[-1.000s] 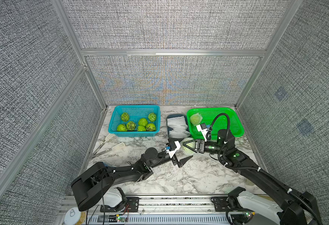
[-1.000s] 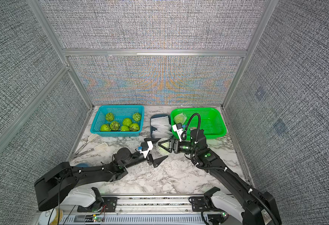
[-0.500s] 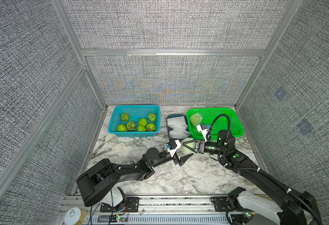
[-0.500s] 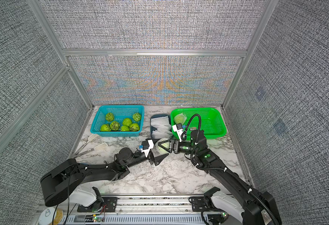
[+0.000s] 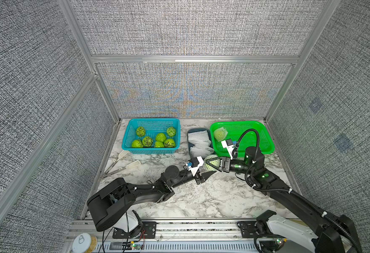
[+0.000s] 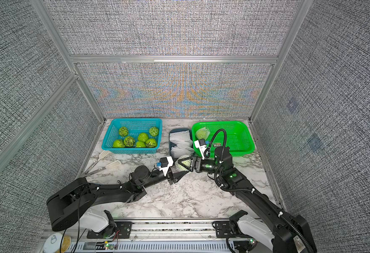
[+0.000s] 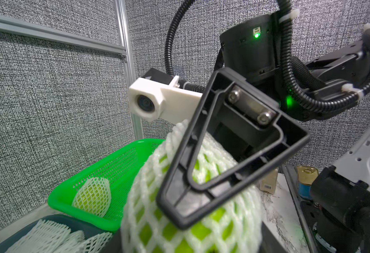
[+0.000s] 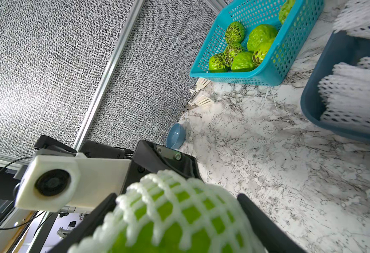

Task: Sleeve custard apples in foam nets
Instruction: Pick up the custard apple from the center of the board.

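Left gripper at the netted custard apple [image 8: 171, 221] — probably bruisable, best held at its flanks — state of left gripper unclear, right gripper opening.

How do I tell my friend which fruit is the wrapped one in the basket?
Look at the bright green basket at the back right of the marble table. One custard apple lies alone in its corner beside the tray of nets. It wears a white foam net, unlike the bare fruits in the blue basket.
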